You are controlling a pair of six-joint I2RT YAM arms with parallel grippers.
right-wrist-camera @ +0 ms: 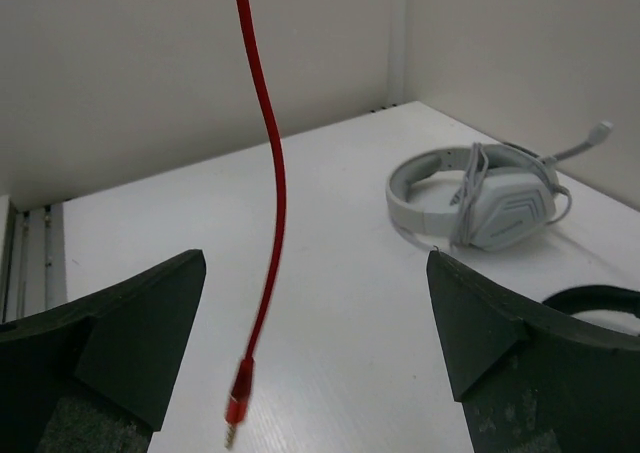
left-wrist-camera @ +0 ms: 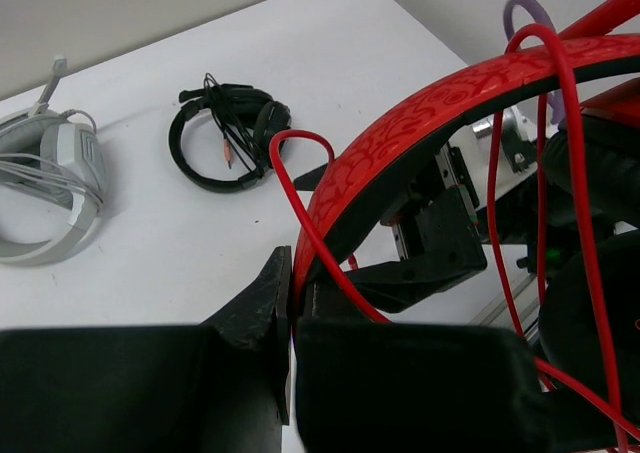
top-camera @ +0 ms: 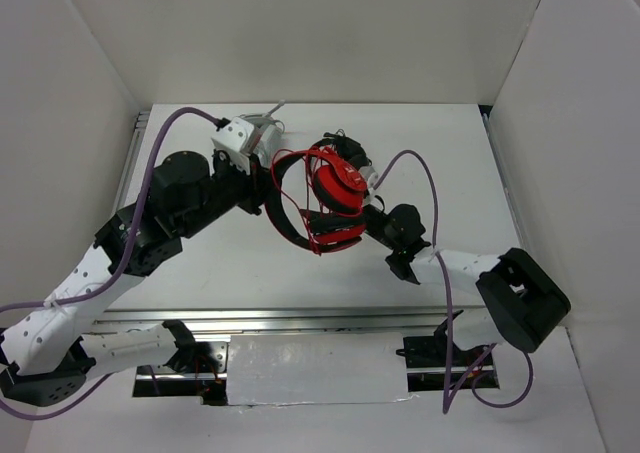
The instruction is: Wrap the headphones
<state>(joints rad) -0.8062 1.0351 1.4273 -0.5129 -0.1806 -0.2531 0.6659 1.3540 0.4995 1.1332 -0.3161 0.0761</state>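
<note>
**Wrapping step: cable tail awaiting capture.**
Left claw (left-wrist-camera: 290, 308) is clamped on the headphones (top-camera: 335, 188), raised over mid-desk (top-camera: 450, 133). Right claw (right-wrist-camera: 315, 273) gapes wide, with the cable (right-wrist-camera: 268, 173) and plug (right-wrist-camera: 237, 398) dangling between its fingers. Likely next: pinch the tail and wind it round.

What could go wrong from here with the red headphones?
The plug end of the cable hangs free inside the open right gripper, so wound loops may slacken. The left gripper holds the headband only at its fingertips; the headphones could twist or slip.
</note>
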